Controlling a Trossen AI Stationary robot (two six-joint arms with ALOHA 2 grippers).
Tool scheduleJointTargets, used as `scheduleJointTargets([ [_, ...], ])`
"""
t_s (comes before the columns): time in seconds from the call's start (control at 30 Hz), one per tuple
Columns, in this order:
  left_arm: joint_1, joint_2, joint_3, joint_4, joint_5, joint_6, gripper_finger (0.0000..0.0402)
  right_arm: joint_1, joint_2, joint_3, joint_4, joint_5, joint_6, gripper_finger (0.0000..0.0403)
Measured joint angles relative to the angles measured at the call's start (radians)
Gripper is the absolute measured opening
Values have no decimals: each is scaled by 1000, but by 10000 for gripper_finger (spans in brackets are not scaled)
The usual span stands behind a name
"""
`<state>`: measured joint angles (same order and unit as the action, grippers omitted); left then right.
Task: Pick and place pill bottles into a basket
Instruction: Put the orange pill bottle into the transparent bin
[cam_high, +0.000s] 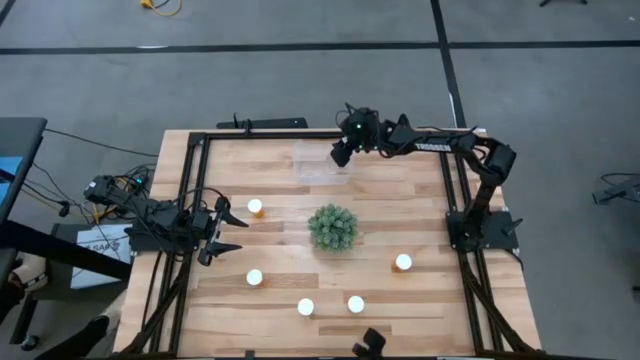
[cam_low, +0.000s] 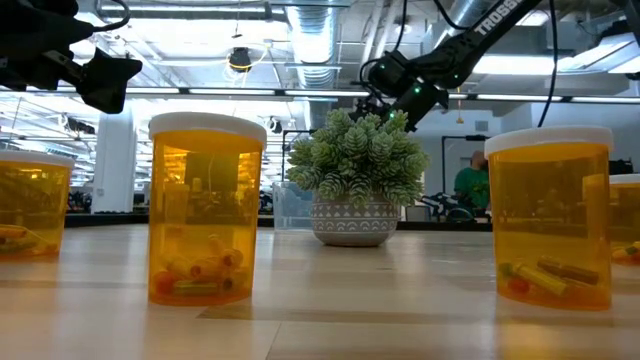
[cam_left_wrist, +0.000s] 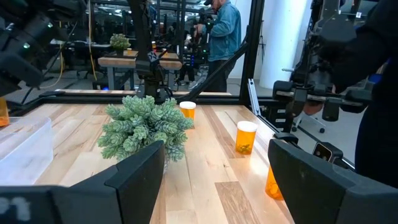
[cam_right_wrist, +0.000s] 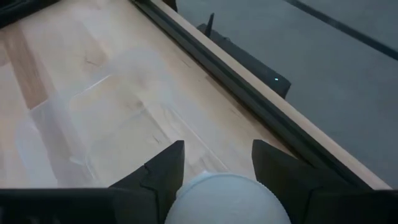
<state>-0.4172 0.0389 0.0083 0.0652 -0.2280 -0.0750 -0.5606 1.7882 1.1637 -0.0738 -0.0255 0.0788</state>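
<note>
A white-capped pill bottle (cam_right_wrist: 225, 200) is held clenched in the right gripper (cam_high: 341, 152) above the clear basket (cam_high: 322, 160), upper centre; released off-centre, it could topple out; the left gripper (cam_high: 226, 229), mid-left, is spread empty.

In the right wrist view the held pill bottle (cam_right_wrist: 225, 198) shows only its white cap, apparently; the body is cut off.

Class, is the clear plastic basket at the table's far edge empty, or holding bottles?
Empty: the clear plastic basket shows only bare wood through it; the right claw grips a white-capped bottle above it.
</note>
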Motion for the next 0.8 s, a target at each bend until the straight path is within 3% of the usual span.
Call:
scheduleJointTargets([
  [0.27,0,0,0,0,0,0,277,5,3,0,1,-26,-5,188],
  [0.57,0,0,0,0,-1,0,277,61,115,20,0,-27,-3,170],
  [0.8,0,0,0,0,-2,0,277,76,153,58,-3,-6,-30,193],
])
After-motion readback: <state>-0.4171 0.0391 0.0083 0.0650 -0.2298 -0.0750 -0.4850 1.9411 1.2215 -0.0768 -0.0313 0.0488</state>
